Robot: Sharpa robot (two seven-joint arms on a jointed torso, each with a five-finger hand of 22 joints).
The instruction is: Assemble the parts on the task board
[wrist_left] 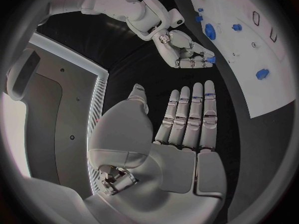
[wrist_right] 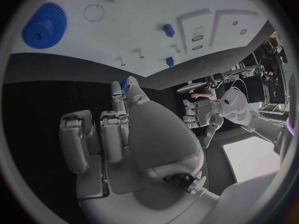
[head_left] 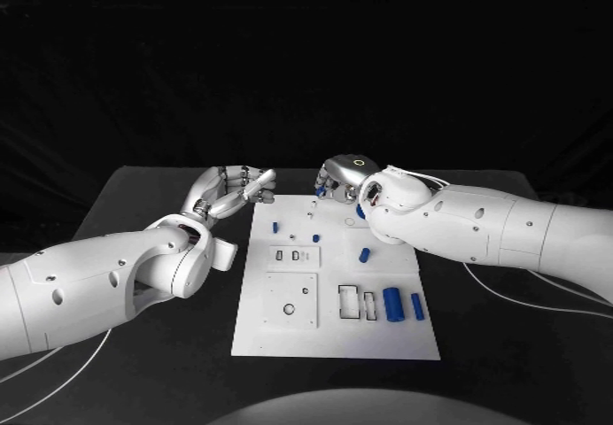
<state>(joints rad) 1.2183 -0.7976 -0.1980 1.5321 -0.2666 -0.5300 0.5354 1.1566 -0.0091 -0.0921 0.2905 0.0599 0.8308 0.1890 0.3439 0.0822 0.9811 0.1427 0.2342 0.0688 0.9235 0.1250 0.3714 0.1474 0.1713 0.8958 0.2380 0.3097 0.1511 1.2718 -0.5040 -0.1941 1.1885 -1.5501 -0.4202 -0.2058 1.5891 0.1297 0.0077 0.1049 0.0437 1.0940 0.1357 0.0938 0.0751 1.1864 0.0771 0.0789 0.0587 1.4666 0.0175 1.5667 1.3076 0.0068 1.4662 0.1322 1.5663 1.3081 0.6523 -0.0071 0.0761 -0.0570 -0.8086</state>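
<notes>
Pinching a small blue part between thumb and fingertip of the right hand, the other fingers curling in beside it, with nothing else in that hand. Holding that part in the air just past the far edge of the white task board, over the black desk rather than over the plate itself. Leaving the rest of the parts on the board: lying near the far right edge, half hidden under the right arm, a blue gear; standing in the far left area, two small blue pegs; lying a little nearer and to the right, a short blue cylinder; lying side by side close to the near right edge, just right of the rectangular cut-outs, a thick blue cylinder and a thin blue rod. Hovering off the board beside its far left corner, the left hand, holding nothing, touching no part, fingers stretching out straight and side by side in its own wrist view, thumb standing apart. Facing each other across the far edge of the board, both hands, near but not touching.
</notes>
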